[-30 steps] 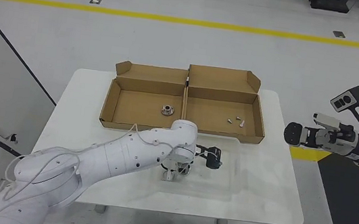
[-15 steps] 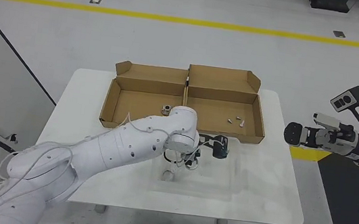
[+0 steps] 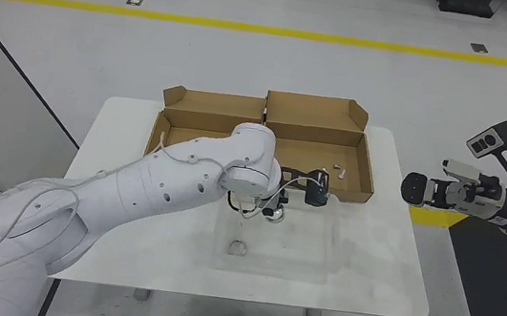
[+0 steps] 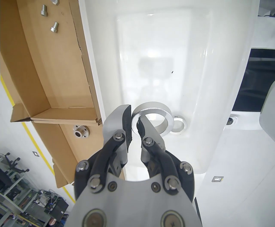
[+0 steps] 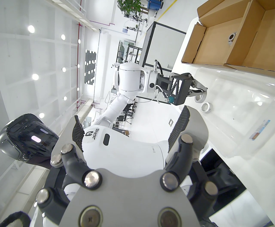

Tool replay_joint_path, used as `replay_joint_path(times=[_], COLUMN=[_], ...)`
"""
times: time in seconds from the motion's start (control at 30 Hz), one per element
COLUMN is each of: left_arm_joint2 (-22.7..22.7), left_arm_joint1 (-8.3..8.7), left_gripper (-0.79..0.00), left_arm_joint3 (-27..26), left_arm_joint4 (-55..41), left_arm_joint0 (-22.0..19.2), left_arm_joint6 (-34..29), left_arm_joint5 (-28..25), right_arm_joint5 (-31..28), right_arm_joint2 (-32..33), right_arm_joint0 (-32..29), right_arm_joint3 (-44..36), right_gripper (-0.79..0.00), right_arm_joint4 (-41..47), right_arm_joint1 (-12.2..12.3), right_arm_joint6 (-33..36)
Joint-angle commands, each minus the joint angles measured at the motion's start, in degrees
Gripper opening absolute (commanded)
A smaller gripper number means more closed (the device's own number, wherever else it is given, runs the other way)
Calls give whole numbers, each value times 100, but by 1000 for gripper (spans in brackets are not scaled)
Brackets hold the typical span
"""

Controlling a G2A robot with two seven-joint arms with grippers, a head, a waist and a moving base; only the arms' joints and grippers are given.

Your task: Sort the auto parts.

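Item 1: small metal ring (image 3: 237, 246), lying in the clear tray (image 3: 330, 250), nearest the robot.
Item 2: your left gripper (image 4: 134, 123), above the tray's far part, jaws pinching the wall of a larger metal ring (image 4: 153, 109).
Item 3: cardboard box (image 3: 317, 113), just beyond the tray on the white surface (image 3: 116, 178). The left compartment holds a flanged hub (image 4: 80, 131), the right compartment bolts (image 4: 54, 27).
Item 4: your right gripper (image 5: 131, 117), out past the surface's right edge, jaws spread wide.

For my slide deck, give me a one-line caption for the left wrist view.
Left gripper holding a metal ring over the clear tray, a second ring lying inside, cardboard boxes alongside.
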Motion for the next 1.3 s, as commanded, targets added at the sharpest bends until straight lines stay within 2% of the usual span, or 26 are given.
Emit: replay_joint_path(times=[0.0,0.13,0.27,0.6,0.77,0.97,1.13,1.2,1.27], left_arm_joint2=[0,-98,-575,-2530,-3377,-3696,-3722,-3717,-3677], left_arm_joint1=[0,22,195,957,1174,1178,1085,1060,1044], left_gripper=[-785,-785,-785,-785,-785,-785,-785,-785,-785], left_arm_joint3=[0,111,349,438,362,383,570,641,636], left_arm_joint4=[0,-31,-330,-1592,-2728,-4025,-5341,-5454,-5126], left_arm_joint0=[0,79,172,935,1349,1447,1297,1176,1059], left_arm_joint6=[0,224,444,678,1002,1465,1672,1635,1633], left_arm_joint5=[0,110,170,-38,-204,-262,-681,-826,-842], right_arm_joint5=[0,0,0,0,0,0,0,0,0], right_arm_joint2=[0,0,0,0,0,0,0,0,0], right_arm_joint0=[0,0,0,0,0,0,0,0,0], right_arm_joint3=[0,0,0,0,0,0,0,0,0], right_gripper=[0,0,0,0,0,0,0,0,0], right_arm_joint4=[0,0,0,0,0,0,0,0,0], right_arm_joint1=[0,0,0,0,0,0,0,0,0], right_arm_joint6=[0,0,0,0,0,0,0,0,0])
